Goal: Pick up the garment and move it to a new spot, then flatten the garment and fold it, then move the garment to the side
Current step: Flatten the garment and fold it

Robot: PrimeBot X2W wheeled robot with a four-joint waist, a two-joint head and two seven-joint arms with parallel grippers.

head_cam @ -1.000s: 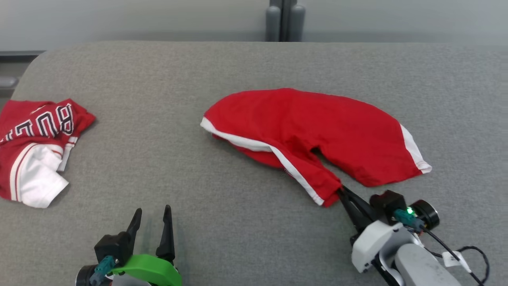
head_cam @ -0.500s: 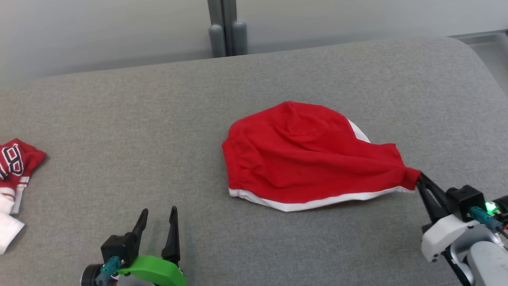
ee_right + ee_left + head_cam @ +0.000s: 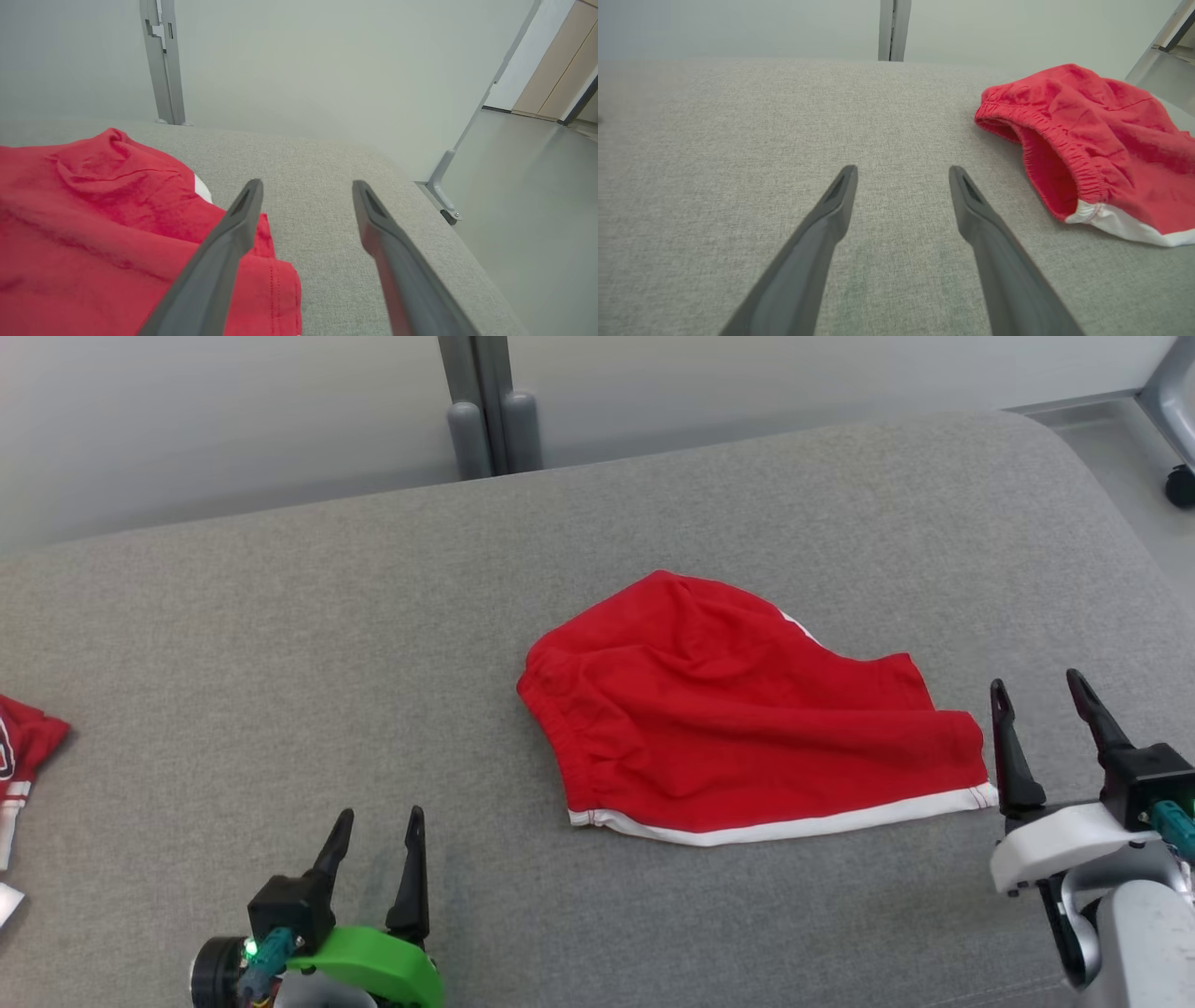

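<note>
Though rumpled, shorts [image 3: 747, 728] crosswise, waistband [image 3: 553, 739] leftward.

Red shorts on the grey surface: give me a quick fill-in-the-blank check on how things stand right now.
1. The trim along the near edge of the red shorts is ____.
2. The left gripper and the right gripper both have their jaws ____.
3. The shorts lie on the grey surface, held by ____ gripper.
4. A second red-and-white garment lies at the ____ edge of the head view.

Missing words: white; open; neither; left.
</note>
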